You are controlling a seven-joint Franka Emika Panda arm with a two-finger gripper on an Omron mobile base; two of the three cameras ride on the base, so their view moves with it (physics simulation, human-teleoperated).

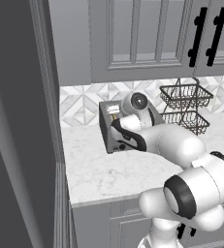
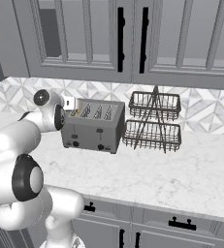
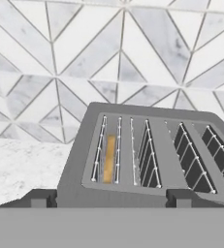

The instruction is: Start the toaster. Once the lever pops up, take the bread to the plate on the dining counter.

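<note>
writing: none legible on toaster [image 2: 93, 125]
worktop [image 2: 181, 174]: white marble, grey cabinets above and below, diamond-tile wall behind toaster
rack [image 2: 153, 121]: two-tier wire basket, just right of toaster
bread [image 3: 109, 158]: in toaster's leftmost slot
hand [image 3: 111, 201]: above toaster front, fingertips apart, holding nothing

Glossy white arm [image 1: 181, 145], black joint bands

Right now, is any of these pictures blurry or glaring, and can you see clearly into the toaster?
Hand view: sharp and evenly lit, no glare; the toaster slots are plain, the bread showing as a golden strip in the leftmost slot. Right base view: soft, flat light, faint shadows under the wire baskets. Left base view: the arm hides much of the toaster; a dark panel dims the left side.
</note>
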